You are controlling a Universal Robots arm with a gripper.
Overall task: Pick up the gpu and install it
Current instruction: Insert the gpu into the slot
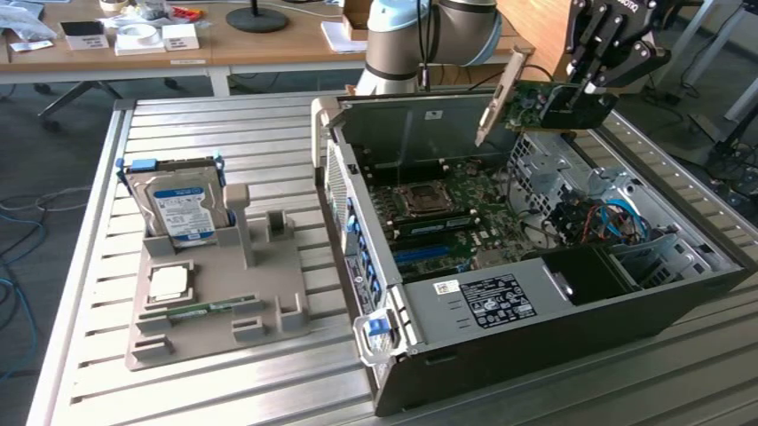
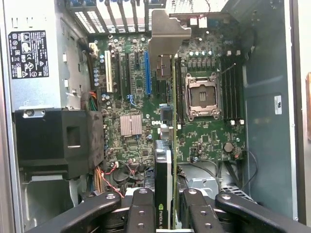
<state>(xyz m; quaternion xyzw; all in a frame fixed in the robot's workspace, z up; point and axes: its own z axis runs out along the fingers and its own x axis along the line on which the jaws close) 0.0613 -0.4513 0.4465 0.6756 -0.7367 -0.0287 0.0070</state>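
The gpu is being held in the air above the open computer case; it is being pinched across its flat faces by the hand, whose fingers are pressed onto the card, not spread free. The pale bracket is being carried at the end towards the slotted rear wall. From the wrist the card is being seen edge-on over the motherboard, its line falling between the blue slot and the processor socket. By judgement, the step is being done well only while the card is being held upright, its lower edge squared along the slot, the bracket matched to a rear opening and the cables being cleared; any tilt risks a jam. The hard drive is being carried by a grey holder on the counter, well apart.
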